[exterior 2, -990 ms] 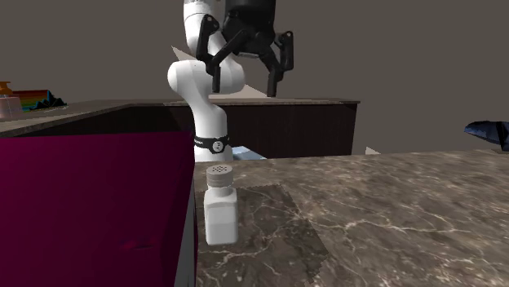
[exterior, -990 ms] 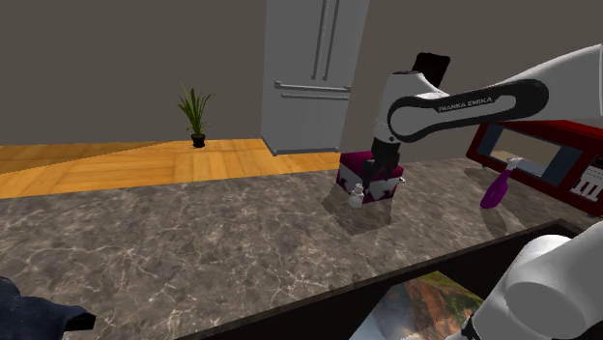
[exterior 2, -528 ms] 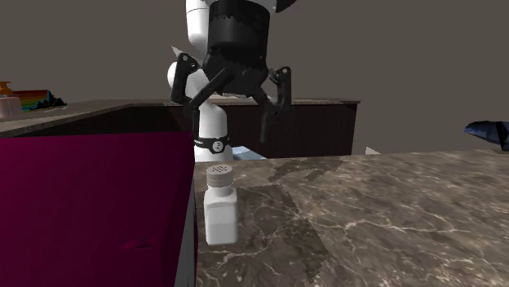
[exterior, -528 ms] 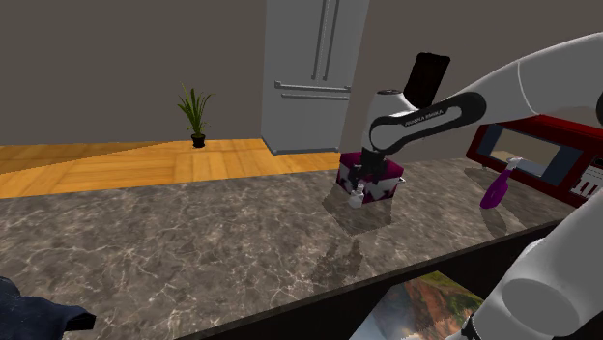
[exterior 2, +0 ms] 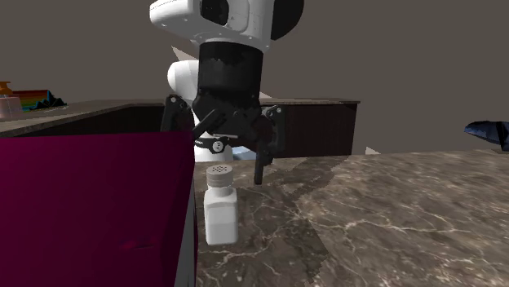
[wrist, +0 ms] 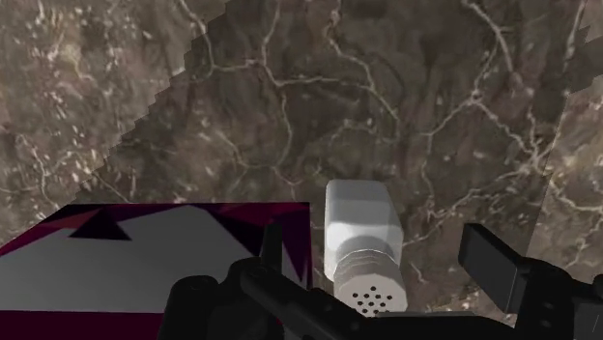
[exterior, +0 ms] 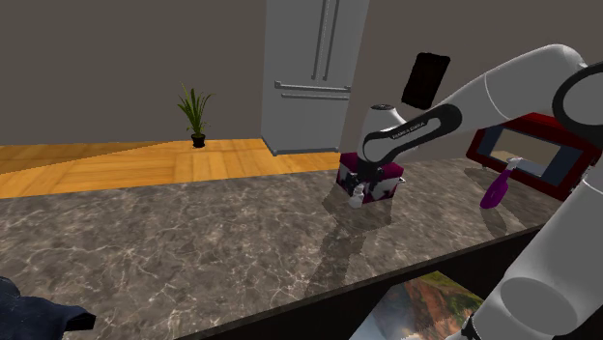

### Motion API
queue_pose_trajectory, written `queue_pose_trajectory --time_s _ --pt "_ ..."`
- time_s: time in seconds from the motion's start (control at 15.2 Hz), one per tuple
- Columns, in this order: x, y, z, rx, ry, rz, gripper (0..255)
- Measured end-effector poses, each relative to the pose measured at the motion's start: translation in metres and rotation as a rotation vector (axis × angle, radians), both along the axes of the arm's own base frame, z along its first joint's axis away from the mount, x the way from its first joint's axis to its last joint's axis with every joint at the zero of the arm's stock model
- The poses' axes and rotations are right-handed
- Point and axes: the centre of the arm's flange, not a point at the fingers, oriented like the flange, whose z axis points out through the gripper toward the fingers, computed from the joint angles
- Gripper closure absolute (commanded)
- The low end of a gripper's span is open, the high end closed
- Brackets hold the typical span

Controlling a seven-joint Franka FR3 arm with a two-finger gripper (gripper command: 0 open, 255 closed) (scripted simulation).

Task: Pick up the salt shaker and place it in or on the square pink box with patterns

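The white salt shaker (exterior 2: 220,214) with a grey perforated cap stands upright on the marble counter, right beside the magenta box (exterior 2: 90,212). The box's sides are white with magenta patterns (wrist: 145,256). My gripper (exterior 2: 216,161) hangs open just above the shaker's cap. One finger (exterior 2: 259,159) is down on the shaker's far side from the box and the other is over the box's edge. In the wrist view the shaker (wrist: 362,241) lies between the spread fingers of the gripper (wrist: 380,253), and neither touches it. The shoulder view shows the gripper (exterior: 359,184) over the shaker (exterior: 357,197) at the box (exterior: 387,182).
A red microwave (exterior: 527,150) and a purple utensil (exterior: 498,188) are at the shoulder view's right. A grey fridge (exterior: 314,72) and a potted plant (exterior: 195,116) stand on the floor beyond the counter. A dark cloth (exterior: 29,314) lies at the counter's near left corner.
The gripper has come down from well above the box to just over the shaker's cap, staying open. The shaker and box have not moved.
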Motion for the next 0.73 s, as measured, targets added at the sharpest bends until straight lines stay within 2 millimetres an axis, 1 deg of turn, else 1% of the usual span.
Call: queue_pose_trajectory --time_s 0.13,0.2,0.53,0.59,0.73 --pt "0.0012 -0.0013 -0.0101 0.000 0.000 0.000 0" --pt "0.0013 -0.0012 -0.0121 0.000 0.000 0.000 0" --pt "0.0015 -0.0021 -0.0141 0.000 0.000 0.000 0" --pt "0.0015 -0.0021 -0.0141 0.000 0.000 0.000 255" --pt "0.0017 -0.0019 -0.0138 0.000 -0.001 0.000 255"
